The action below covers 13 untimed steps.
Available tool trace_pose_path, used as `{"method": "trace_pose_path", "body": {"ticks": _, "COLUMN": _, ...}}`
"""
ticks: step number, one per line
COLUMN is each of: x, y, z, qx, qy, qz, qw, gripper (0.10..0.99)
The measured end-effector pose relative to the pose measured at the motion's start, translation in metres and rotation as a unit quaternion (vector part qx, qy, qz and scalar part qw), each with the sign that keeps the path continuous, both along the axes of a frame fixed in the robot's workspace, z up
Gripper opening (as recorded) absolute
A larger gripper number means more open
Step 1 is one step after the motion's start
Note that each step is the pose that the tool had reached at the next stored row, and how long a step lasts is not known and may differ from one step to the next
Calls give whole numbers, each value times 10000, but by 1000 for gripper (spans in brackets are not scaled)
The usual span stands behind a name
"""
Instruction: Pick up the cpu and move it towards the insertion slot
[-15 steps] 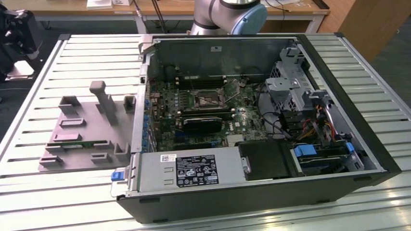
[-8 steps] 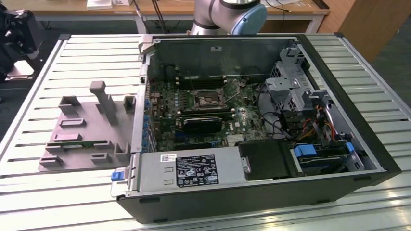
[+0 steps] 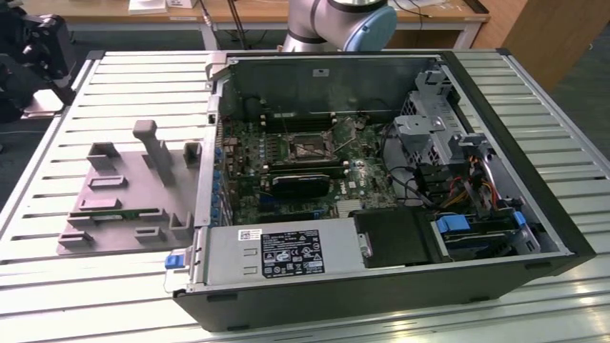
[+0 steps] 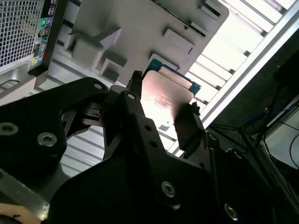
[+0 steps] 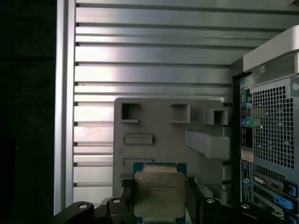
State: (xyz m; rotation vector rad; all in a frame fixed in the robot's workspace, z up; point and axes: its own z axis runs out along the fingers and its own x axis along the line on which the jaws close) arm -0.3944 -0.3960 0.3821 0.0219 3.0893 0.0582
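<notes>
In both wrist views my gripper [image 5: 160, 199] [image 4: 163, 106] is shut on the cpu [image 5: 159, 192] [image 4: 164, 93], a flat square chip with a silvery top and a thin green rim. A black finger [image 5: 125, 198] [image 4: 136, 91] presses on each of two opposite edges. The chip hangs above the grey fixture plate [image 5: 154, 119] [image 4: 126, 28] on the slatted table, beside the rear of the computer case [image 5: 271, 140]. In the exterior view the insertion slot [image 3: 307, 146] lies on the motherboard inside the open case, with its black frame, metal bracket and thin lever.
The grey fixture plate [image 3: 124, 193] has raised blocks and a tall post [image 3: 153, 146], with a green memory stick [image 3: 114, 213] in it. The open case [image 3: 381, 279] holds a power supply [image 3: 276, 254], cables and drive bays [image 3: 448, 143]. The arm's base [image 3: 333, 21] stands behind the case.
</notes>
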Motion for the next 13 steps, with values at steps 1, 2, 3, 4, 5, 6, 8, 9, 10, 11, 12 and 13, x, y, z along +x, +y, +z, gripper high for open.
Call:
{"method": "trace_pose_path", "body": {"ticks": 1, "x": 37, "y": 0, "z": -1, "qx": 0, "qy": 2, "qz": 0, "qw": 10000, "gripper": 529}}
{"method": "trace_pose_path", "body": {"ticks": 2, "x": 77, "y": 0, "z": -1, "qx": 1, "qy": 6, "qz": 0, "qw": 10000, "gripper": 529}}
{"method": "trace_pose_path", "body": {"ticks": 3, "x": 117, "y": 0, "z": -1, "qx": 0, "qy": 9, "qz": -1, "qw": 10000, "gripper": 529}}
{"method": "trace_pose_path", "body": {"ticks": 4, "x": 156, "y": 0, "z": -1, "qx": 1, "qy": 13, "qz": -1, "qw": 10000, "gripper": 529}}
{"method": "trace_pose_path", "body": {"ticks": 5, "x": 197, "y": 0, "z": -1, "qx": 0, "qy": 16, "qz": 0, "qw": 10000, "gripper": 529}}
{"method": "trace_pose_path", "body": {"ticks": 6, "x": 239, "y": 0, "z": -1, "qx": 1, "qy": 20, "qz": 0, "qw": 10000, "gripper": 529}}
{"method": "trace_pose_path", "body": {"ticks": 8, "x": 321, "y": 0, "z": -1, "qx": 1, "qy": 27, "qz": 0, "qw": 10000, "gripper": 529}}
{"method": "trace_pose_path", "body": {"ticks": 9, "x": 365, "y": 0, "z": -1, "qx": 1, "qy": 31, "qz": 0, "qw": 10000, "gripper": 529}}
{"method": "trace_pose_path", "body": {"ticks": 10, "x": 405, "y": 1, "z": -1, "qx": 1, "qy": 35, "qz": 0, "qw": 10000, "gripper": 529}}
{"method": "trace_pose_path", "body": {"ticks": 11, "x": 445, "y": 0, "z": 0, "qx": 0, "qy": 39, "qz": -1, "qw": 10000, "gripper": 529}}
{"method": "trace_pose_path", "body": {"ticks": 12, "x": 486, "y": 0, "z": -1, "qx": 1, "qy": 43, "qz": -1, "qw": 10000, "gripper": 529}}
{"method": "trace_pose_path", "body": {"ticks": 13, "x": 528, "y": 0, "z": -1, "qx": 1, "qy": 46, "qz": 0, "qw": 10000, "gripper": 529}}
